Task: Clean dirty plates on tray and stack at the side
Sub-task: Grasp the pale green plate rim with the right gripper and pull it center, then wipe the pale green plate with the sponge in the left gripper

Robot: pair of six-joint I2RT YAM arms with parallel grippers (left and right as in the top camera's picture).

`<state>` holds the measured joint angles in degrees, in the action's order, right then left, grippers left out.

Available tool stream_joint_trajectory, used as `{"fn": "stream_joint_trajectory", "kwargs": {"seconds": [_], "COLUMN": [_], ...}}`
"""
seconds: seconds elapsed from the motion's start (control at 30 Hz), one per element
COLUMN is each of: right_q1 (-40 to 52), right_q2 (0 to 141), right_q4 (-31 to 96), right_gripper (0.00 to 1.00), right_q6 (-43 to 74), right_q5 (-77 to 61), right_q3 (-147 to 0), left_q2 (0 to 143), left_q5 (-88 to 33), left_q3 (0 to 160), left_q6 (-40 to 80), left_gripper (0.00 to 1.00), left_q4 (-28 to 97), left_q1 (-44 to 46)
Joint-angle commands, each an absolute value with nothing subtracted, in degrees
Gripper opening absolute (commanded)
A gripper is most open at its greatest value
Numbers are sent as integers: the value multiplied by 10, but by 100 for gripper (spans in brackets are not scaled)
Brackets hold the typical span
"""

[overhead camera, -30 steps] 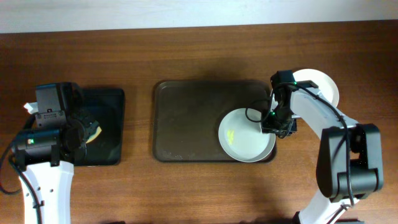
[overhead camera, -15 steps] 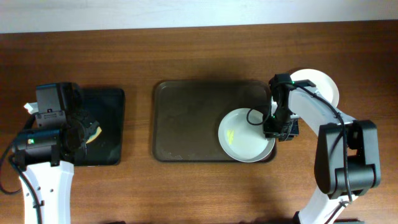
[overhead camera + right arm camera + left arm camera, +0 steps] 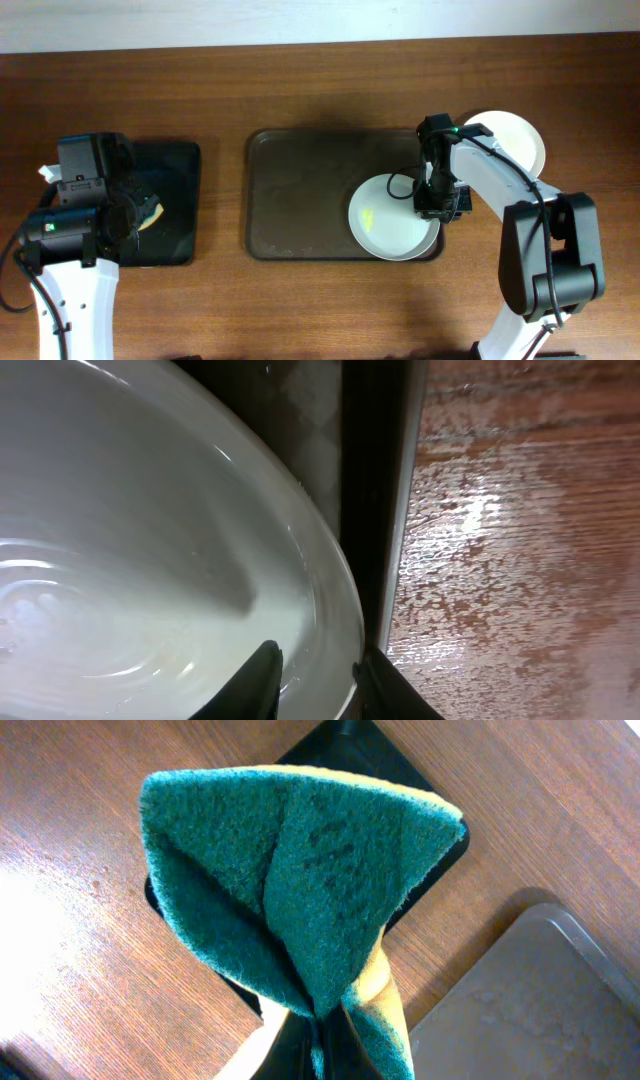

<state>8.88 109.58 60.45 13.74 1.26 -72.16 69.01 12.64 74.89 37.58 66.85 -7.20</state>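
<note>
Plate (image 3: 390,220) with a yellow smear (image 3: 370,218) sits in the lower right corner of the brown tray (image 3: 300,190), just right of the frame's centre in the overhead view, its edge reaching over the tray's right rim. Your right claw (image 3: 437,205) is at that edge. In the right wrist view the two fingertips (image 3: 265,660) show at the bottom of the frame, one on the inside of the white dish and the other outside it, over the tray's dark rim. They are drawn in narrow but not yet clamped on the plate's rim, which passes between them. Wet-looking wooden table (image 3: 500,510) fills the right side of that view.

A second plate (image 3: 515,140) lies on the table at the upper right of the overhead frame, beside the tray and partly hidden by the right arm.

At the left of the frame, your left claw (image 3: 128,215) hangs over the black tray (image 3: 175,160). It is pinched together on a folded cloth (image 3: 290,870), green on the face with a yellow backing, which fills most of the left wrist view.
</note>
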Motion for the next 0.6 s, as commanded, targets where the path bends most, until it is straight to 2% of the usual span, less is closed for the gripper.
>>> {"fn": "stream_joint_trajectory", "kwargs": {"seconds": [0.0, 0.03, 0.07, 0.13, 0.17, 0.23, 0.27, 0.37, 0.57], "right_q1": [90, 90, 90, 105, 124, 138, 124, 68, 90], "right_q2": [1104, 1106, 1108, 1108, 1108, 1107, 1107, 1107, 1112], "right_q4": [580, 570, 550, 531, 526, 528, 533, 549, 519], "right_gripper": [27, 27, 24, 23, 24, 29, 30, 34, 34], "right_q6": [144, 144, 133, 96, 96, 147, 146, 73, 70], "right_q5": [-10, -7, -49, -169, -180, -80, -84, -212, -198], "right_q3": [-714, -714, -714, -714, -714, -720, -728, -742, -710], "left_q2": [689, 689, 689, 689, 689, 689, 689, 694, 702], "left_q5": [128, 128, 128, 114, 113, 113, 113, 113, 87], "left_q3": [750, 750, 750, 750, 750, 750, 750, 750, 750], "left_q6": [377, 377, 377, 377, 377, 377, 377, 377, 361], "left_gripper": [0, 0, 0, 0, 0, 0, 0, 0, 0], "left_q4": [667, 667, 667, 665, 665, 665, 665, 665, 658], "left_q1": [-74, -74, -74, -74, -72, -72, -72, -72, -72]}}
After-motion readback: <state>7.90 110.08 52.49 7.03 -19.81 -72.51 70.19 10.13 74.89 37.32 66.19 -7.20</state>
